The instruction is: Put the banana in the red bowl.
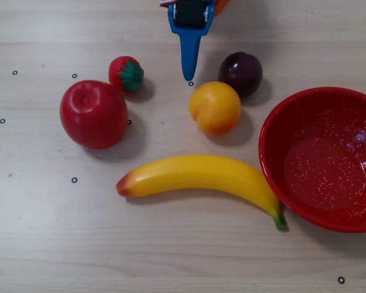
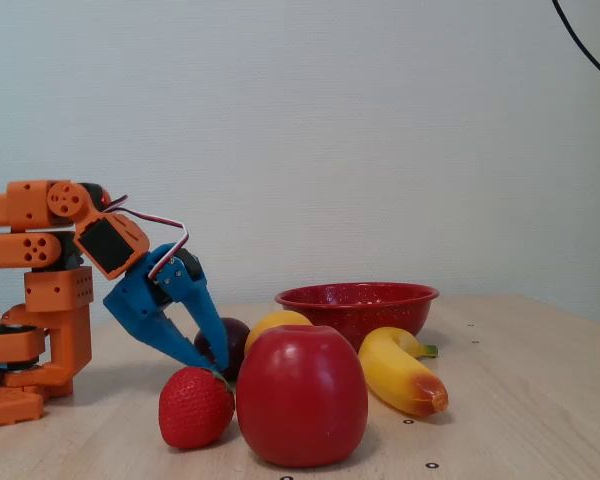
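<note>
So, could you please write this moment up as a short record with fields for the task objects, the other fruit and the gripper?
banana: lying on the table, green stem end against the red bowl's outer wall
red bowl: upright, empty, right side of the overhead view
gripper: top centre in the overhead view, pointing down between strawberry and plum, holding nothing; jaws slightly apart in the fixed view
other fruit: apple, strawberry, orange fruit, plum
</note>
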Controlling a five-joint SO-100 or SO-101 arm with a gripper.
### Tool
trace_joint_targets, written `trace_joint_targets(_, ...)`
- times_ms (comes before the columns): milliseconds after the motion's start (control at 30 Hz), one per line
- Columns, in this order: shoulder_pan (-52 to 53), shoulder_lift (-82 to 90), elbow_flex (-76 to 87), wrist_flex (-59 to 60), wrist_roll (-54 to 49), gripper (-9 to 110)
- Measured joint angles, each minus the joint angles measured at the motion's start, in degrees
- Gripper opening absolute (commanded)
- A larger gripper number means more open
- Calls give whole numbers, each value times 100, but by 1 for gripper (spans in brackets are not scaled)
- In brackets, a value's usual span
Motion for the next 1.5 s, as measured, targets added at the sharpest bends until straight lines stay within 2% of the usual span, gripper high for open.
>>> trace_joint_targets(567,9,-3445,-4140,2162,158,0)
trace_joint_targets(933,53,-5810,-6768,2944,-53,1)
trace_joint_targets(1167,185,-7031,-7910,3278,-53,13)
trace_joint_targets(1400,176,-7884,-8446,3340,-53,34)
trace_joint_targets(1500,176,-8139,-8525,3305,-53,39)
